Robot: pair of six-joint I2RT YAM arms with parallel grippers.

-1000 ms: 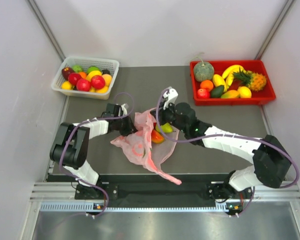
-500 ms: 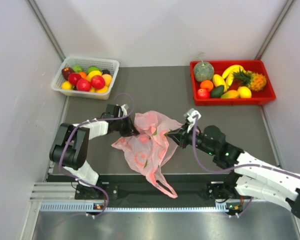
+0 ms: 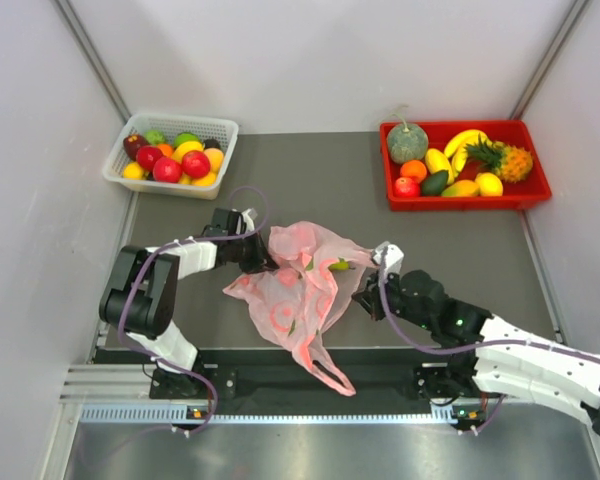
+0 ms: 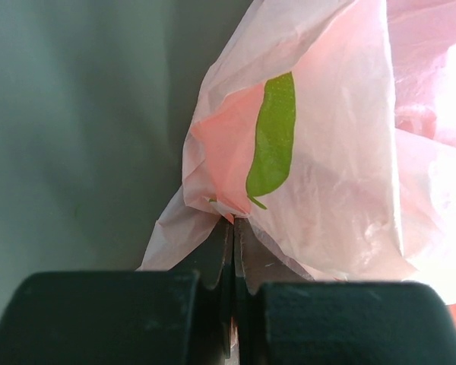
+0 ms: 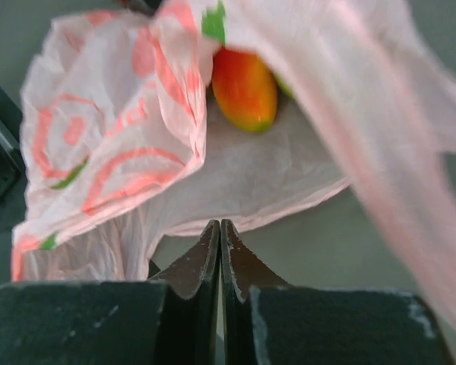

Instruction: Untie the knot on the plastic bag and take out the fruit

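The pink plastic bag [image 3: 298, 272] lies crumpled in the middle of the table, with a handle strip trailing toward the near edge. No knot shows in any view. My left gripper [image 3: 266, 256] is shut on the bag's left edge, and the left wrist view shows the film [image 4: 319, 152] pinched at the tips of the gripper [image 4: 234, 221]. My right gripper [image 3: 365, 296] is shut and empty, just right of the bag. In the right wrist view this gripper [image 5: 220, 223] stops short of the bag's mouth [image 5: 235, 182]. An orange-red fruit [image 5: 245, 87] lies inside the mouth.
A white basket [image 3: 117, 172] of fruit stands at the back left. A red tray [image 3: 460, 203] at the back right holds the melon [image 3: 407, 143], the pineapple [image 3: 510, 160], bananas and small fruits. Grey walls close in the left and right sides.
My right arm has pulled back from over the bag toward the near right. The bag now covers most of the fruit in the top view. The left gripper has kept its hold.
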